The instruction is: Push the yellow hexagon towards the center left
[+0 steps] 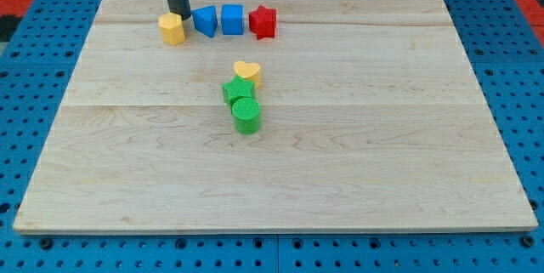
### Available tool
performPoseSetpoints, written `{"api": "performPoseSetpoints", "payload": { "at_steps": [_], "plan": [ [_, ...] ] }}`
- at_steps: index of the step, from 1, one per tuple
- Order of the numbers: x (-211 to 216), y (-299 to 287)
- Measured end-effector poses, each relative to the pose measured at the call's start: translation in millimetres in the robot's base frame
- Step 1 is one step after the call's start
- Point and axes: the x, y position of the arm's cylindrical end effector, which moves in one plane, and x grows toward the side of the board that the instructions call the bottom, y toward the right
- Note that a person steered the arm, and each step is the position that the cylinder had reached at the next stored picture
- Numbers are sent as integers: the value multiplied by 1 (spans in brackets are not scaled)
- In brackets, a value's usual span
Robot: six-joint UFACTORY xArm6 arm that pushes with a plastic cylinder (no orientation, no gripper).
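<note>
The yellow hexagon (172, 28) is a small, squat block with a flat six-sided top face and short upright walls, plain yellow all over, the top slightly paler than the sides. It sits flat and upright on the table (357, 162), not tipped. It lies near the view's top edge of the table, toward the view's left, at the left end of a short row of blocks, just beside a blue block (204, 20) on its right. My tip (178, 14) stands right behind it, at its upper right edge, apparently touching it.
</note>
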Motion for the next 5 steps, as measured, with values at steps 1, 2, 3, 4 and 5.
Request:
{"api": "performPoseSetpoints", "payload": {
  "at_steps": [1,2,3,4,5],
  "plan": [
    [23,0],
    [41,-12],
    [59,-26],
    [74,-42],
    [97,-54]
  ]
}}
